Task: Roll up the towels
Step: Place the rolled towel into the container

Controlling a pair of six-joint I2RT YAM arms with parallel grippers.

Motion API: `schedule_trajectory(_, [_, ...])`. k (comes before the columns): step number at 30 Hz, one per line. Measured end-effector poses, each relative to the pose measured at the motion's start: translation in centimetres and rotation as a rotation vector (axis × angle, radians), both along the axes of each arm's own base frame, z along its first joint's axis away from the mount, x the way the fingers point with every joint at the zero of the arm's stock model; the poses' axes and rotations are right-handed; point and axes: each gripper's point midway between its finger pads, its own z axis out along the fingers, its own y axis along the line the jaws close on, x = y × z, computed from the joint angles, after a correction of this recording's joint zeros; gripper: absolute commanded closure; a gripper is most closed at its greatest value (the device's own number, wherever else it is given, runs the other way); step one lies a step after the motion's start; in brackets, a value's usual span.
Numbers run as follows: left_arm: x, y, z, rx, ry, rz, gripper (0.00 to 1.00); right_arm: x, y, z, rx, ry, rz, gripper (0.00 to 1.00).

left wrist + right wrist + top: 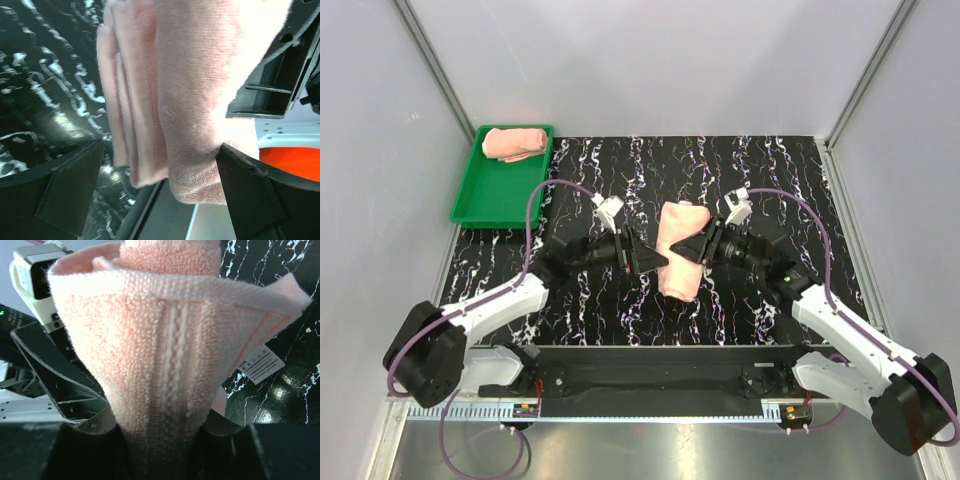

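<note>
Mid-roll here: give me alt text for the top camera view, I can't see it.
A pink towel, loosely rolled, is pinched in the right fingers at mid-table, with the left fingers open around its other side. A second towel, rolled, lies in the green tray at the far left corner of the black marbled table.

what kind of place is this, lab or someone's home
Probably a robot lab test cell, not a home: plain grey panel walls in metal framing enclose a black marbled table, with the left arm and right arm mounted at its near edge.
</note>
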Motion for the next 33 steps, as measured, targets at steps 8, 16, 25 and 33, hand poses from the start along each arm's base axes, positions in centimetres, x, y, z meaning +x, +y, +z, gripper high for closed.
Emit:
schedule_trajectory(8, [-0.2, -1.3, 1.5, -0.109, 0.009, -0.051, 0.01, -0.6, 0.0, 1.9, 0.045, -0.019, 0.014, 0.85])
schedule_trajectory(16, [-0.7, -1.7, 3.3, -0.240, -0.006, -0.104, 0.01, -0.9, 1.1, 4.0, 0.176, -0.025, 0.066, 0.84])
schedule_trajectory(25, [-0.9, -1.6, 4.9, -0.301, -0.037, -0.130, 0.31, -1.1, 2.1, 5.2, 0.289, -0.030, 0.115, 0.83])
schedule_trajectory(33, [-1.3, -1.6, 4.9, -0.288, -0.033, -0.147, 0.98, -0.6, 2.0, 4.4, 0.263, -0.030, 0.092, 0.81])
